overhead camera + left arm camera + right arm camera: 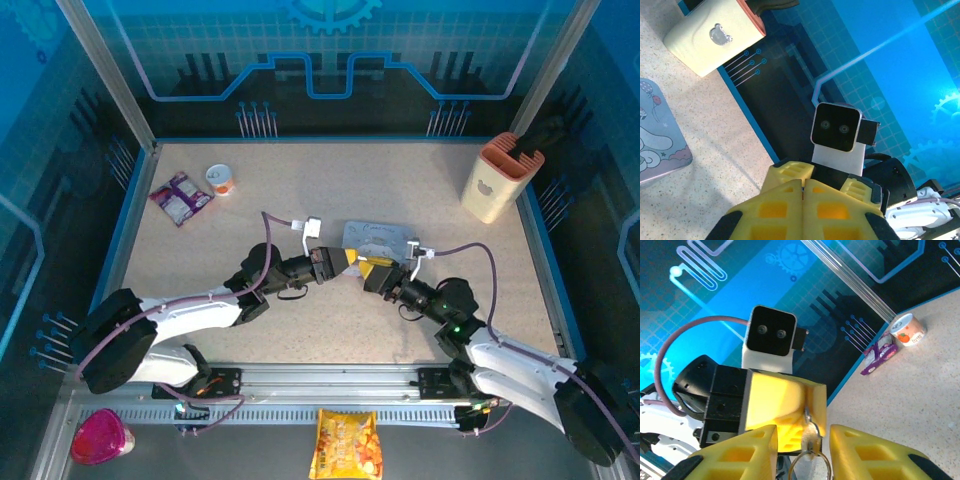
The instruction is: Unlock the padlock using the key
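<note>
Pinched a slim grey metal key [812, 432], wire ring [810, 453] dangling, in the closed yellow left gripper [805, 405]. Straddled that ring with the parted yellow right gripper [802, 436]; couldn't tell any grip. Probably called for squaring key to padlock before twisting.

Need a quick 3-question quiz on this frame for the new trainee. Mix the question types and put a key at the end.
1. True or false: the left gripper and the right gripper meet tip to tip at the near edge of the tin box.
2. What stands at the far right corner of the table?
A. a cream holder with an orange rim
B. a purple packet
C. a snack bag
3. Fill in: in the right wrist view, a thin metal ____ hangs in the gap between the right gripper's yellow fingers.

Key: 1 true; 2 A; 3 ring.
</note>
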{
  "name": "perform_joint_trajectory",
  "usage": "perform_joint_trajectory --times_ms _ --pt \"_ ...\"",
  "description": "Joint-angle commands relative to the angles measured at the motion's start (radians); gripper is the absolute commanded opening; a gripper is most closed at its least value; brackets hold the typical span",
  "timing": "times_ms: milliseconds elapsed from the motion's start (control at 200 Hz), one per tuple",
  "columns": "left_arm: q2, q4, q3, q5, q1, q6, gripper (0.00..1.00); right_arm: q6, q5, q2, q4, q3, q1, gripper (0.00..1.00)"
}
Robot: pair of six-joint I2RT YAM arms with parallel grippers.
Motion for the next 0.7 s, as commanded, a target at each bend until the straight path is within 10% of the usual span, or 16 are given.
perform_joint_trajectory --times_ms 0,550,695 --pt "-0.034 0.030 -0.011 0.002 -0.003 0.022 0.00 -0.008 0.011 -0.034 0.000 -0.010 0.013 0.31" --pt "-0.034 0.042 -0.008 0.015 -0.005 0.026 0.00 -0.010 -0.004 0.000 -0.008 0.026 0.017 0.24" --pt "-0.042 0.025 -0.008 0.018 -0.006 0.040 0.00 -0.011 0.042 -0.027 -0.021 0.004 0.017 0.38"
